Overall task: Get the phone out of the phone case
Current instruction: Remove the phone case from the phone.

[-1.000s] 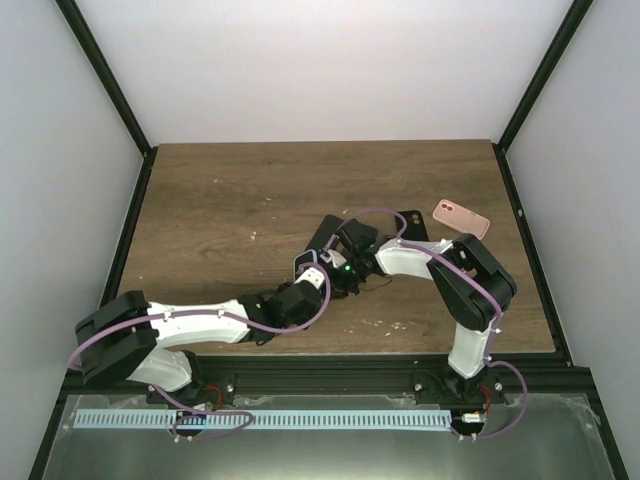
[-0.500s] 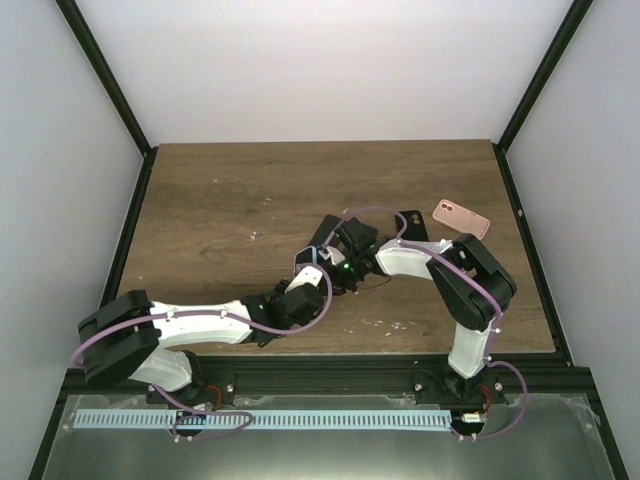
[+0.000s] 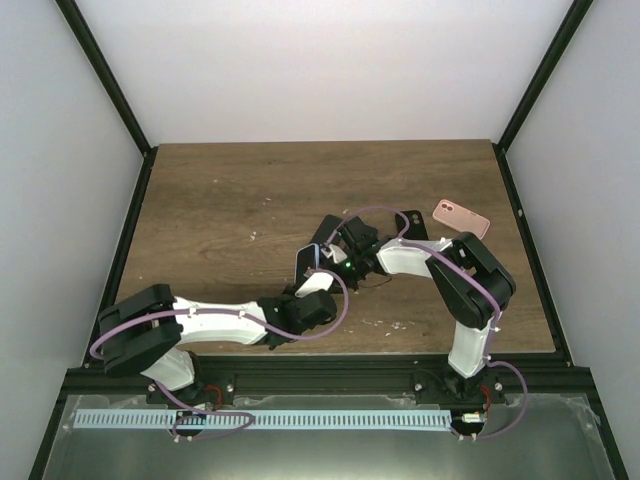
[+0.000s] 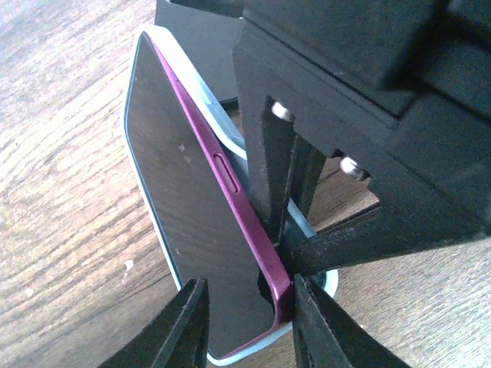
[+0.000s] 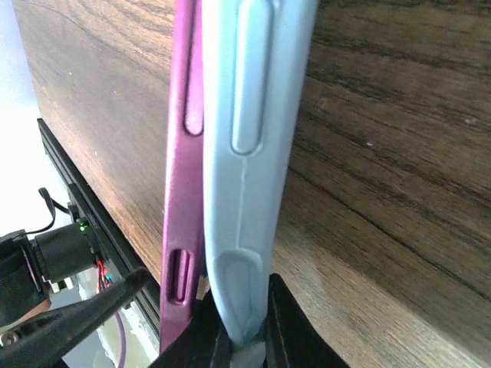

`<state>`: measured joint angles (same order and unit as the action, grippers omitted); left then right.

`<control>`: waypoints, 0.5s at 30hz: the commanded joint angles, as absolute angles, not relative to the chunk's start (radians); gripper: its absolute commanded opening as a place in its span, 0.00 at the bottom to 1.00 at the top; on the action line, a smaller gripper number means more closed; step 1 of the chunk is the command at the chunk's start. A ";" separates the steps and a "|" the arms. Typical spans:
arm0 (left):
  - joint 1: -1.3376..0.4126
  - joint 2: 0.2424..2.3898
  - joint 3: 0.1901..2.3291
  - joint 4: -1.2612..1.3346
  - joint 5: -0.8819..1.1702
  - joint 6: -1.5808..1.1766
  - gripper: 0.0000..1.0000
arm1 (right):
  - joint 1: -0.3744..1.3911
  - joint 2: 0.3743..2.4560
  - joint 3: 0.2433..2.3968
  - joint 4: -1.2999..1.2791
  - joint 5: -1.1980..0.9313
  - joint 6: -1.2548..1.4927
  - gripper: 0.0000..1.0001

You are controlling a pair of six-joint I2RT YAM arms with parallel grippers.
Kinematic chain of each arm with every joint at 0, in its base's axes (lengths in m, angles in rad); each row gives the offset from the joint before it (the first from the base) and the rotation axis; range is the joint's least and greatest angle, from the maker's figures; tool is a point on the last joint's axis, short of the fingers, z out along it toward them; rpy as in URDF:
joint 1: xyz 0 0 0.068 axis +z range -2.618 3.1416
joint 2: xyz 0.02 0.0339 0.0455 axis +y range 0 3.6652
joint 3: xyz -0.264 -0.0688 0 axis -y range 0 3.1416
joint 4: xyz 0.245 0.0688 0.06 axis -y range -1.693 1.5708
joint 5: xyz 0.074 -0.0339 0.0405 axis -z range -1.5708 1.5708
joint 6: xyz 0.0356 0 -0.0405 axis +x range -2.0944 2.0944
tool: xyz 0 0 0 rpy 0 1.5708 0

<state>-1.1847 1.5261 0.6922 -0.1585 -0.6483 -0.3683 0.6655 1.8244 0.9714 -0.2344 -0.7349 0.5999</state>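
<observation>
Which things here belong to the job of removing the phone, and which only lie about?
Job: magenta-edged phone, light-blue case, left gripper, right gripper.
Lying about: pink phone, black flat object near it.

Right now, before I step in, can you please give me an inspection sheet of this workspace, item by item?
Surface: wooden table, a few pale specks.
Job's things: magenta phone, screen dark, one long side lifted out of the light blue phone case.
Clutter: pink phone or case lying flat at the far right; black flat item beside it, partly hidden.
Grippers: right gripper shut on the phone case's edge; left gripper straddles the phone's lower end, grip unclear.
Cables: purple cables run along both arms.
Surroundings: white walls, black frame posts.
</observation>
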 commanded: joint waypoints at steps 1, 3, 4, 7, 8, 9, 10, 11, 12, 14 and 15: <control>-1.160 1.560 0.666 -0.254 -0.743 -0.356 0.25 | 0.692 1.805 0.975 -0.268 -0.911 0.600 0.01; -1.159 1.548 0.660 -0.259 -0.749 -0.364 0.19 | 0.692 1.805 0.977 -0.268 -0.911 0.598 0.01; -1.160 1.541 0.657 -0.260 -0.751 -0.369 0.17 | 0.692 1.804 0.976 -0.269 -0.911 0.597 0.01; -1.160 1.521 0.644 -0.264 -0.759 -0.380 0.11 | 0.692 1.802 0.973 -0.270 -0.907 0.595 0.01; -1.160 1.514 0.641 -0.266 -0.763 -0.385 0.09 | 0.692 1.801 0.975 -0.270 -0.904 0.594 0.01; -1.160 1.509 0.637 -0.271 -0.766 -0.390 0.07 | 0.691 1.801 0.976 -0.270 -0.902 0.592 0.01; -1.160 1.502 0.636 -0.274 -0.771 -0.396 0.06 | 0.692 1.800 0.977 -0.272 -0.899 0.591 0.01; -1.159 1.495 0.634 -0.280 -0.777 -0.403 0.05 | 0.692 1.801 0.979 -0.273 -0.896 0.588 0.01; -1.160 1.488 0.632 -0.286 -0.783 -0.410 0.03 | 0.692 1.800 0.980 -0.276 -0.892 0.587 0.01; -1.160 1.474 0.633 -0.304 -0.791 -0.429 0.00 | 0.690 1.793 0.984 -0.284 -0.865 0.583 0.01; -1.160 1.466 0.635 -0.315 -0.793 -0.441 0.00 | 0.689 1.790 0.987 -0.290 -0.852 0.578 0.01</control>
